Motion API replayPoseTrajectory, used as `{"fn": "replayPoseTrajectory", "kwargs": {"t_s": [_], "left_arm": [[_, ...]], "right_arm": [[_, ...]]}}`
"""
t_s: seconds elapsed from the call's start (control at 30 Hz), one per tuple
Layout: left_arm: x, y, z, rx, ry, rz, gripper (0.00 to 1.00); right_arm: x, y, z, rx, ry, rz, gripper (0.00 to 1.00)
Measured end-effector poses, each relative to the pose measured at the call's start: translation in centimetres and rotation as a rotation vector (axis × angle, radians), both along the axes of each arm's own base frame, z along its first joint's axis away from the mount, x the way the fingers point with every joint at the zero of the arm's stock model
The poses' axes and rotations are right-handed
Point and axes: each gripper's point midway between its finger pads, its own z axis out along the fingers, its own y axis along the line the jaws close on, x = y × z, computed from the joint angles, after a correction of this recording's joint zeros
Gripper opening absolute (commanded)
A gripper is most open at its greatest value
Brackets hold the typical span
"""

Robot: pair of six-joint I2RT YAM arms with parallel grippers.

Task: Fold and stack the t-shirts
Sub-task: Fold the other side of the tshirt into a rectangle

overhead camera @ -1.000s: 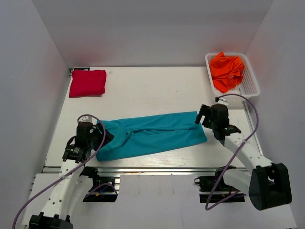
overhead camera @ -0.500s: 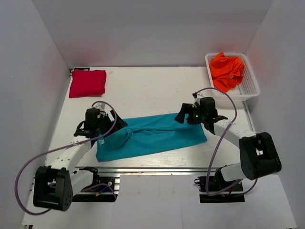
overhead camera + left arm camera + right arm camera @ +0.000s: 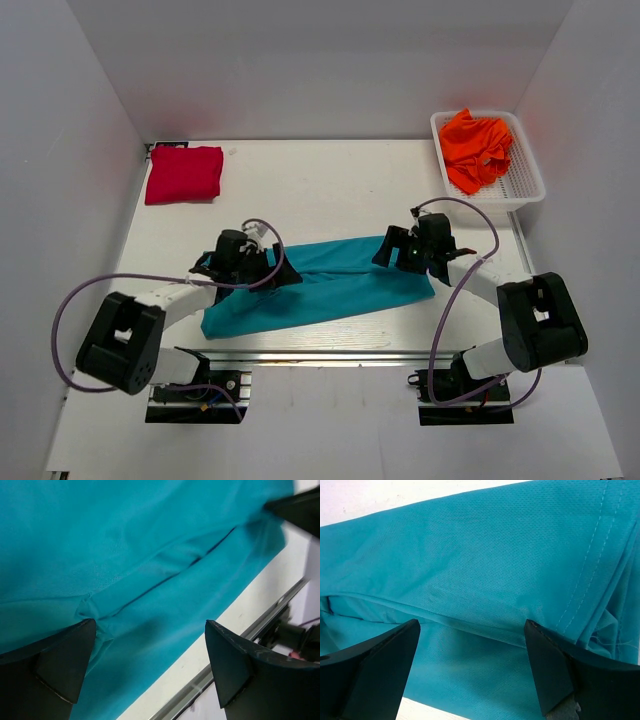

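Teal t-shirt (image 3: 330, 285) is laid out as a long strip running left to right across the near half of the table (image 3: 330, 190), and there's a lengthwise fold down its middle. The left gripper (image 3: 280, 272) sits over the left part of the strip. The right gripper (image 3: 388, 250) is over the right part, up by the far edge of the cloth. Both wrist cams show the fingers spread wide with only teal fabric under them, so both are open and holding nothing. Can't tell if the tips actually touch the cloth, though. In the left wrist view the fabric bunches up a bit right next to one finger (image 3: 65, 665). Red t-shirt (image 3: 184, 173) is folded in the far left corner, well apart from the teal one. Orange t-shirt (image 3: 476, 145) is crumpled up in a white basket (image 3: 528, 165) at the far right.
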Motion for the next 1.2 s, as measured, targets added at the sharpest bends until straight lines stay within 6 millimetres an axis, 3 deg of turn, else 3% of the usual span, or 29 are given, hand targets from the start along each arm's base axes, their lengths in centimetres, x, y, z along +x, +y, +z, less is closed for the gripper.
{"fn": "replayPoseTrajectory", "kwargs": {"t_s": [0.1,0.3,0.47,0.6,0.67,0.73,0.83,0.9,1.0,1.1,1.2], "left_arm": [[-1.2,-0.9,-2.0,0.031,0.06,-0.053,1.0],[-2.4,-2.7,-1.3,0.038,0.033,-0.159,1.0],[-1.8,-2.9,1.6,0.073,-0.057,-0.178,1.0],[0.3,-1.4,4.8,0.141,-0.183,-0.082,1.0],[1.4,0.0,5.0,0.208,-0.185,0.006,1.0],[2.1,1.7,4.2,0.278,-0.147,0.098,1.0],[2.0,4.5,1.1,0.403,-0.044,0.22,1.0],[1.5,5.9,-1.1,0.464,0.018,0.26,1.0],[0.6,7.1,-3.9,0.538,0.091,0.282,1.0],[2.6,6.9,-4.2,0.561,0.079,0.305,1.0],[6.0,6.8,-4.3,0.605,0.069,0.321,1.0]], "right_arm": [[0.1,-0.1,0.0,-0.003,-0.001,-0.011,0.9],[-0.1,-0.3,-0.1,-0.013,0.008,-0.016,0.9],[-0.1,-0.4,0.1,-0.016,-0.004,-0.008,0.9],[0.6,-0.4,1.7,-0.024,-0.062,0.006,0.9],[1.4,-0.4,3.0,-0.032,-0.112,0.01,0.9],[2.3,-0.5,4.3,-0.043,-0.159,0.012,0.9],[3.4,-0.8,4.9,-0.072,-0.19,-0.001,0.9],[4.2,-0.8,4.4,-0.092,-0.179,-0.005,0.9],[4.6,-1.0,2.0,-0.127,-0.113,-0.009,0.9],[3.8,-1.4,-0.7,-0.159,-0.028,-0.005,0.9],[3.5,-1.1,-1.1,-0.145,-0.015,0.006,0.9]]}}
